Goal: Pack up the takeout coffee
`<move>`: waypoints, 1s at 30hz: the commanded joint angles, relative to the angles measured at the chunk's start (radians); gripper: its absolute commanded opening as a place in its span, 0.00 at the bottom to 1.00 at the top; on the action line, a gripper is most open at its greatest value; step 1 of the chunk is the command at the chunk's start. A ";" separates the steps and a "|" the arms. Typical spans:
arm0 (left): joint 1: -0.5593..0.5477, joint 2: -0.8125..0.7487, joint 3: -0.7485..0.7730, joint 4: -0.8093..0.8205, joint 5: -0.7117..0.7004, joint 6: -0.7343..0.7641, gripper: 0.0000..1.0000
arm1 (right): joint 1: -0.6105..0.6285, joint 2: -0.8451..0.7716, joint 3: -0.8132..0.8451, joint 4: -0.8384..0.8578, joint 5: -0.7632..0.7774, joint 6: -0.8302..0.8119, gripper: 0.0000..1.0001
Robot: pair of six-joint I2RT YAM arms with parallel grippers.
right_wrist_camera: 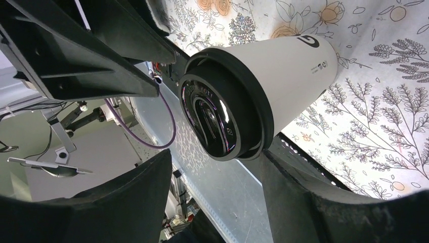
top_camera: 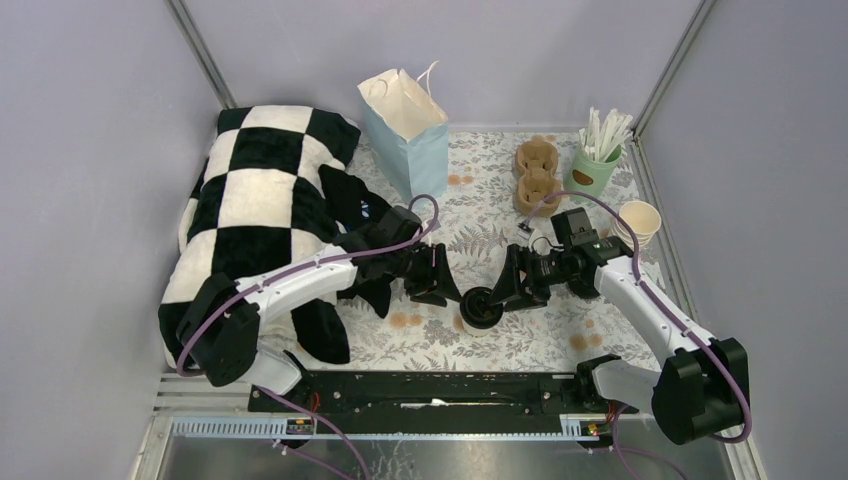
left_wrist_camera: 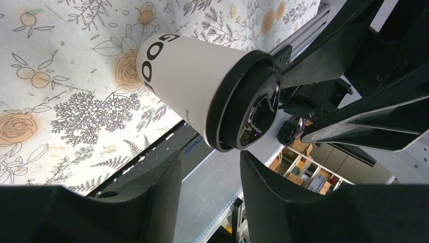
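The takeout coffee, a white paper cup with a black lid and dark lettering, stands upright on the flowered table cover between my two grippers. My left gripper is just left of it and my right gripper just right of it. In the left wrist view the cup lies just past the open left gripper, with nothing between the fingers. In the right wrist view the lid sits at the tips of the open right gripper, and one finger is close under the rim.
A light blue paper bag stands open at the back. A cardboard cup carrier, a green cup of white sticks and lidless cream cups are at the back right. A black-and-white checkered cloth fills the left side.
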 commanded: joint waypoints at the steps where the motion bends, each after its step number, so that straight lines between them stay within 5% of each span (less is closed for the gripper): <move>1: -0.013 0.022 0.008 0.066 0.031 0.002 0.48 | 0.011 0.010 -0.004 0.023 0.013 0.004 0.70; 19: -0.024 0.108 0.045 0.057 0.033 0.030 0.34 | 0.014 0.018 -0.023 0.043 0.047 0.031 0.65; 30: -0.027 0.161 0.068 -0.028 -0.016 0.069 0.28 | 0.014 0.021 -0.141 0.208 0.067 0.174 0.59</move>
